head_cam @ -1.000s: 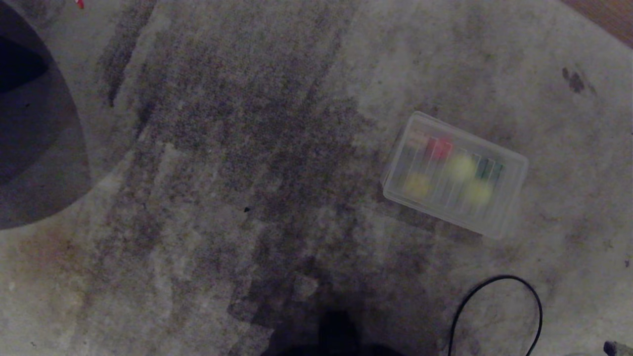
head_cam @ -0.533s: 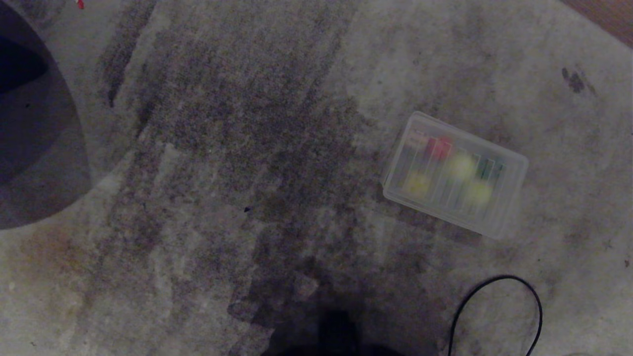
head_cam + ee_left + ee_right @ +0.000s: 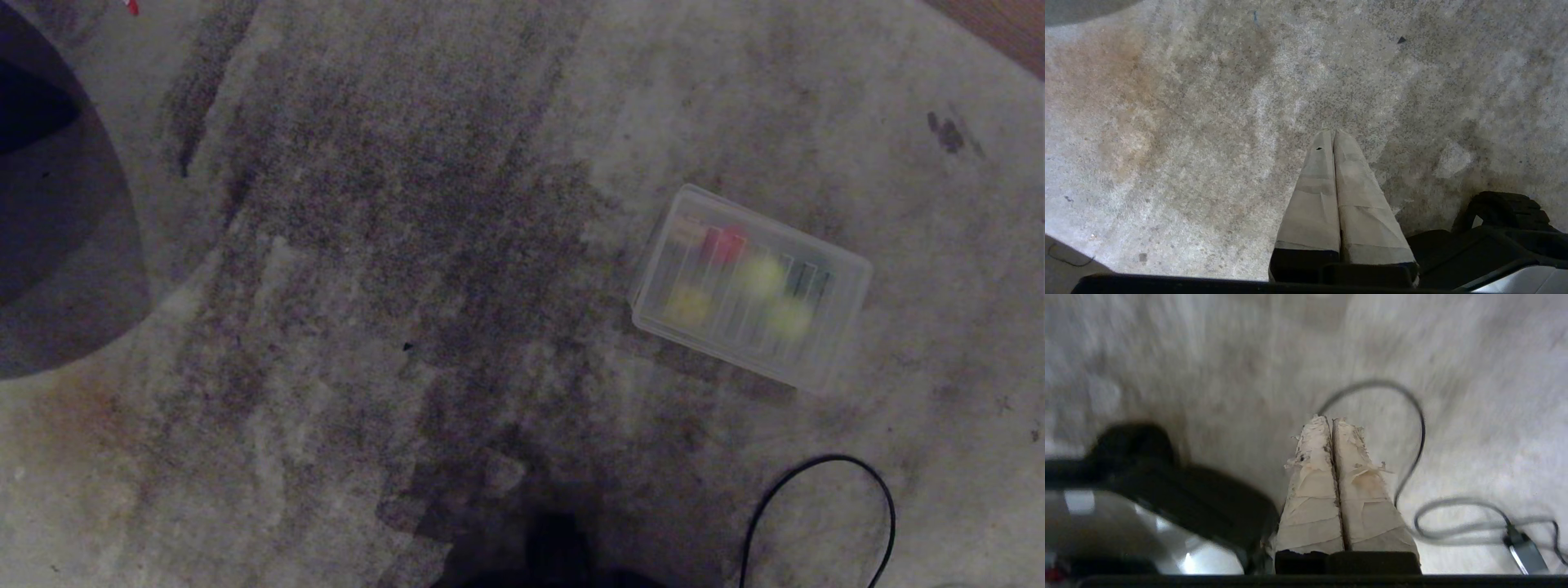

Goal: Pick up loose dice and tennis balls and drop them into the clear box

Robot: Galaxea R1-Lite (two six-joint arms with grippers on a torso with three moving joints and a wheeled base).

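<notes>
A: Where's the box (image 3: 845, 282) for you?
B: At your three o'clock in the head view, on the concrete floor. You'll see two balls (image 3: 761, 276) inside it, a yellow die (image 3: 690, 305) and a red one (image 3: 723, 243); it all looks blurred.
A: And your claws?
B: Left gripper (image 3: 1333, 136): taped fingers pressed together, empty, above bare concrete. Right gripper (image 3: 1332, 421): pinched together too, holding nothing, with a black cable (image 3: 1414, 412) looping just beyond its tips.
</notes>
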